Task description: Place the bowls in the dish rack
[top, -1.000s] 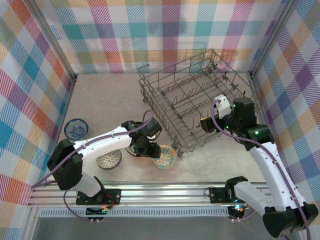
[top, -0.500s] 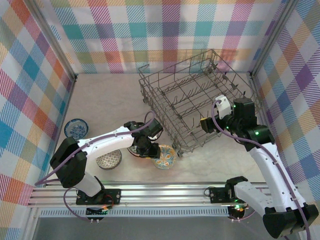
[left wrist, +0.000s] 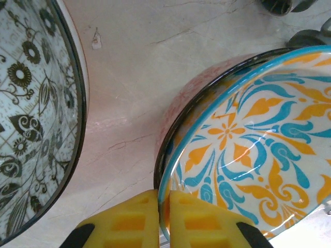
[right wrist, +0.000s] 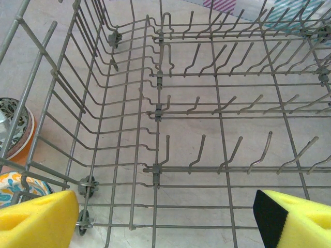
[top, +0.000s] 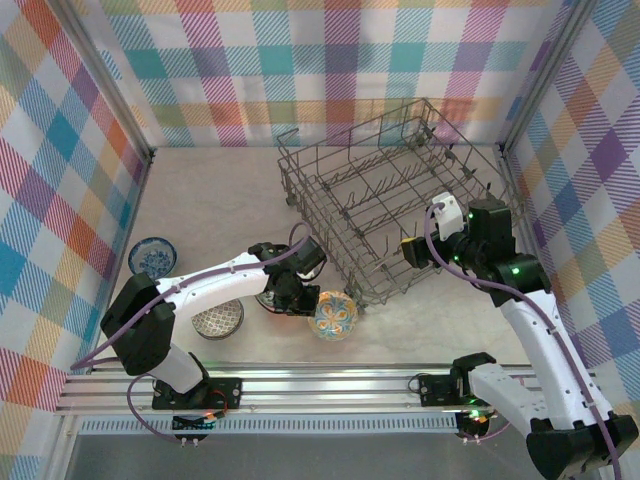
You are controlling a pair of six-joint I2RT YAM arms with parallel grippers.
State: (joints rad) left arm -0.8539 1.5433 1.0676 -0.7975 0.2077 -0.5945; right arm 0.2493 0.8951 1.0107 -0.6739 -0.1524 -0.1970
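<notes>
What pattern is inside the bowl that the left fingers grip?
The bowl has orange and turquoise leaf scrolls on white; left wrist view shows it best.

Five bowls [top: 335,314], one dish rack [top: 385,195]

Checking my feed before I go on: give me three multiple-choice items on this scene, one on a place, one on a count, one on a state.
1. Where is the blue bowl? A) in the rack B) stacked on another bowl C) on the table, far left
2. How many bowls are outside the dish rack? A) two B) five C) six
3. The left tool is: A) shut on the orange-yellow bowl at its rim B) wide open C) shut on nothing
Key: 1 C, it sits alone at the table's left. 2 B, blue, grey mosaic, dark floral, orange-yellow, black-rimmed pink. 3 A, its fingers pinch that rim.
</notes>
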